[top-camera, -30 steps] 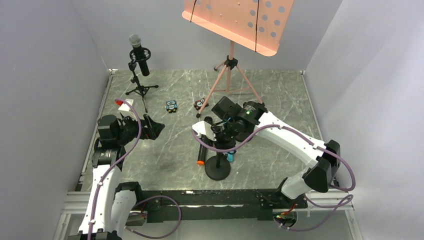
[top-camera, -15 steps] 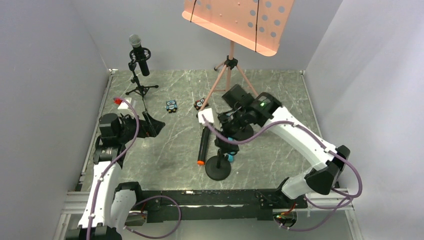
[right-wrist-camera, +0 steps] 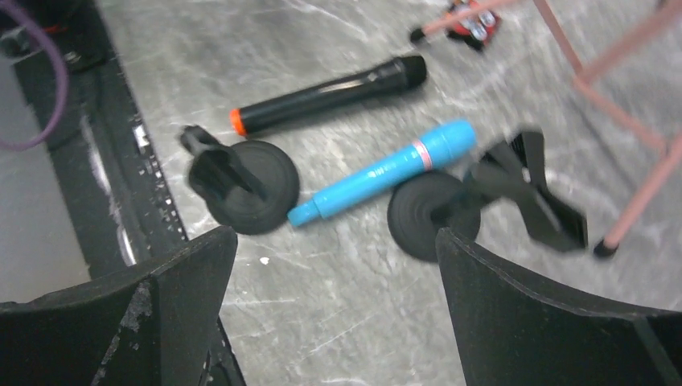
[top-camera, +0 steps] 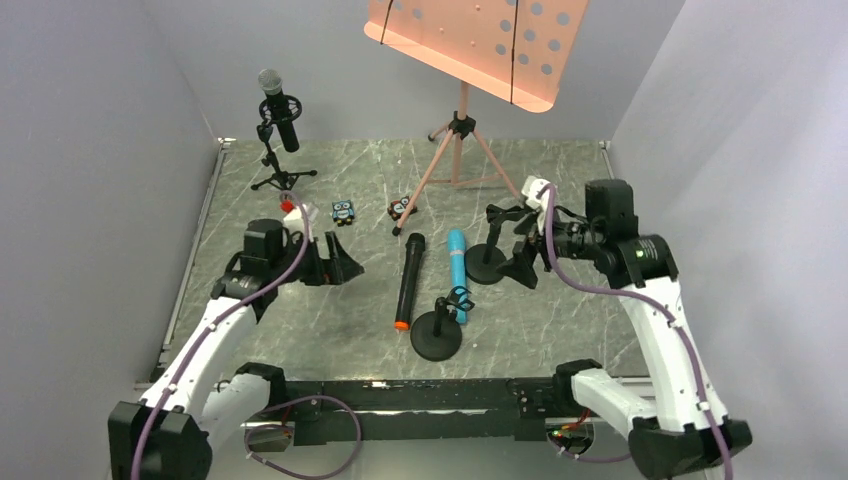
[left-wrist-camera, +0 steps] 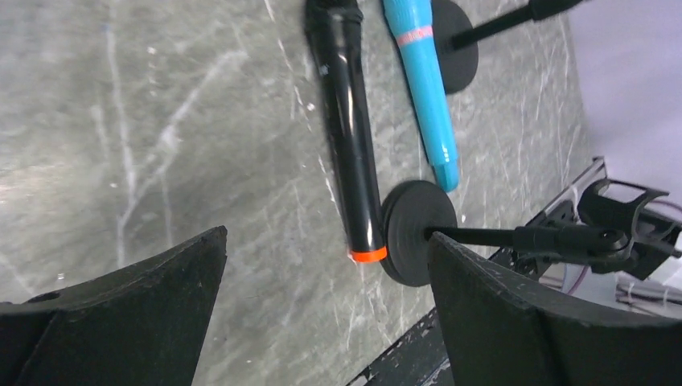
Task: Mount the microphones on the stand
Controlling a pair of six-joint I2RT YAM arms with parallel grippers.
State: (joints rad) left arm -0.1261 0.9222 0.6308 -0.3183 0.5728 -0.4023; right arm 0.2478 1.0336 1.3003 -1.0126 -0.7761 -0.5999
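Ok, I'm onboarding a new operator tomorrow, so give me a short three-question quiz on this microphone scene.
1. True or false: the turquoise plastic stick microphone is clipped into a stand.
2. How many microphones lie flat on the grey marble-look table?
3. Which holds something: A) left gripper, B) right gripper, C) neither?
Key: 1 false, it lies flat beside the black microphone with the orange end cap. 2 two. 3 C, both are open and empty.
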